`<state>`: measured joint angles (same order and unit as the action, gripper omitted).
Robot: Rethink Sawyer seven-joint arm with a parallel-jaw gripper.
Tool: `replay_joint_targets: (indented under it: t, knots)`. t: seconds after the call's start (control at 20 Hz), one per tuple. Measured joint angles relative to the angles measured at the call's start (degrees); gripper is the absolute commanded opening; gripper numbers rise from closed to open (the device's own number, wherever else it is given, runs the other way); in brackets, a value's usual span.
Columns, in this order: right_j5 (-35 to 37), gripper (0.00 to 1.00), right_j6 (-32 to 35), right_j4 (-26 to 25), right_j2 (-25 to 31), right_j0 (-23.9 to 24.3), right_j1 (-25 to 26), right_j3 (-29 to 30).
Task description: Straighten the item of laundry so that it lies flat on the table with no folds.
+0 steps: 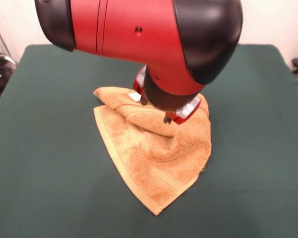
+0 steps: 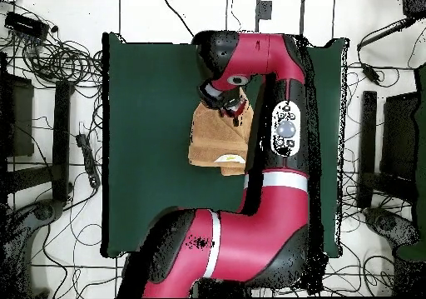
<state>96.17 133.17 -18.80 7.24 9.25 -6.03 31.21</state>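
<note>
The fingers (image 1: 165, 119) are open above the bunched towel (image 1: 154, 153); they are not gripping it, and dragging risks new folds.

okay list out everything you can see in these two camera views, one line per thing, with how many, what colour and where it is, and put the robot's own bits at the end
towel: one, golden-orange, crumpled and folded near the middle of the table, one corner pointing toward the front camera
label: one, white, on the towel's far edge beside the gripper
table: one, dark green cloth top, fills most of the front view
cables: many, black, on the pale floor around the table in the overhead view
arm: one, red and black, reaching over the table above the towel
gripper: one, dark with red parts, held above the towel's bunched far part
</note>
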Motion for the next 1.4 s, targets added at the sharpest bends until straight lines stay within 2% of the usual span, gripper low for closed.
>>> replay_joint_targets:
  t: [0.3, 0.55, 1.0, 1.4]
  knots:
    - [1.06, 1.00, 0.00, 0.97, -0.26, 0.03, -0.88, 1.98]
    - [1.05, 1.00, 0.00, 3.58, -0.47, 0.13, -5.08, 8.20]
    - [-0.14, 1.00, 0.01, 7.09, -0.88, 0.17, -8.76, 13.68]
    - [-10.06, 1.00, 0.01, 7.45, -3.60, 0.02, -10.47, 17.42]
